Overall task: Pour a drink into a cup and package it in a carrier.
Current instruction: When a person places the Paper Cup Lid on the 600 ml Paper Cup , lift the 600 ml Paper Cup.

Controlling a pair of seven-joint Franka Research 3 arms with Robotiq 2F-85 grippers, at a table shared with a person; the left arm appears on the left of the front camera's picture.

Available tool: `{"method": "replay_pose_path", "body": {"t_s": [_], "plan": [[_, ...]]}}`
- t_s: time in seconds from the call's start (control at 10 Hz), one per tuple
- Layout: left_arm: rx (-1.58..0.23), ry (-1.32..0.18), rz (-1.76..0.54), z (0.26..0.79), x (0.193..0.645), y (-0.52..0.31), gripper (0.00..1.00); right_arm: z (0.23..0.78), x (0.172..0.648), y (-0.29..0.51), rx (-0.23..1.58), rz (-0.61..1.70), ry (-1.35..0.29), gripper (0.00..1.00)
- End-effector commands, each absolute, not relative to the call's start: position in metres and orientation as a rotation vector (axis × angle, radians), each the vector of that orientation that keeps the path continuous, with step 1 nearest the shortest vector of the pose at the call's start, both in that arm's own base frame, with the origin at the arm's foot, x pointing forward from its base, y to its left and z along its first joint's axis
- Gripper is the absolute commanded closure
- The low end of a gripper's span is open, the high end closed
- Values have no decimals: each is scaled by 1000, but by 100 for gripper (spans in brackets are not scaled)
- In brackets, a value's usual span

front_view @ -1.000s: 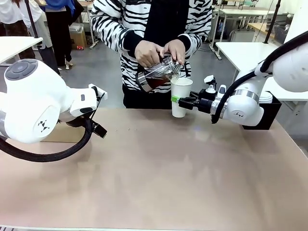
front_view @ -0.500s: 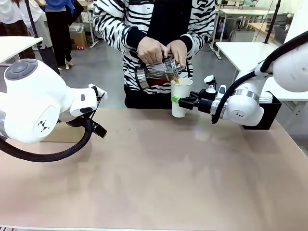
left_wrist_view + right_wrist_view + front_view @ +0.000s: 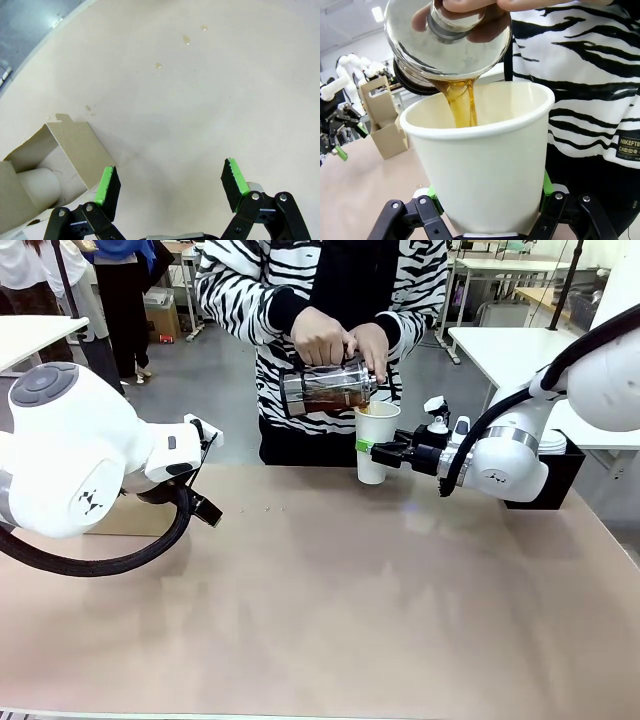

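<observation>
The person's hands (image 3: 335, 340) have raised the clear glass jug with a metal band (image 3: 325, 390) and tipped it nearly level. The dark brown drink (image 3: 461, 102) streams from its lip into a white paper cup (image 3: 485, 160). The right gripper (image 3: 378, 450) pinches the cup between green pads at the far edge of the tan table (image 3: 350, 590). The left gripper (image 3: 170, 182) hangs spread wide and empty, just beside the small brown cardboard carrier (image 3: 70, 145).
</observation>
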State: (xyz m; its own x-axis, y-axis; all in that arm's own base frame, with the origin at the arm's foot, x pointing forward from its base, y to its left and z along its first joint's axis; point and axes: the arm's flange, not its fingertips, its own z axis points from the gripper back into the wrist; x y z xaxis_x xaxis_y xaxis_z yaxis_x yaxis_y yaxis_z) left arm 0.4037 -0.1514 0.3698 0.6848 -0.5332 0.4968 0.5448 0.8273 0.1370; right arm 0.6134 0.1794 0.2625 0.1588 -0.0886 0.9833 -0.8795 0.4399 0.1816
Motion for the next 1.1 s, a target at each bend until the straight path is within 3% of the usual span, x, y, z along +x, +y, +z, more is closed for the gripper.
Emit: {"method": "replay_pose_path", "body": {"t_s": [0.0,1.0], "plan": [[-24,-551,-605,370,403,-152,0,265,614,181,968,708,-1303,19],[-24,-551,-605,370,403,-152,0,265,614,181,968,708,-1303,19]]}}
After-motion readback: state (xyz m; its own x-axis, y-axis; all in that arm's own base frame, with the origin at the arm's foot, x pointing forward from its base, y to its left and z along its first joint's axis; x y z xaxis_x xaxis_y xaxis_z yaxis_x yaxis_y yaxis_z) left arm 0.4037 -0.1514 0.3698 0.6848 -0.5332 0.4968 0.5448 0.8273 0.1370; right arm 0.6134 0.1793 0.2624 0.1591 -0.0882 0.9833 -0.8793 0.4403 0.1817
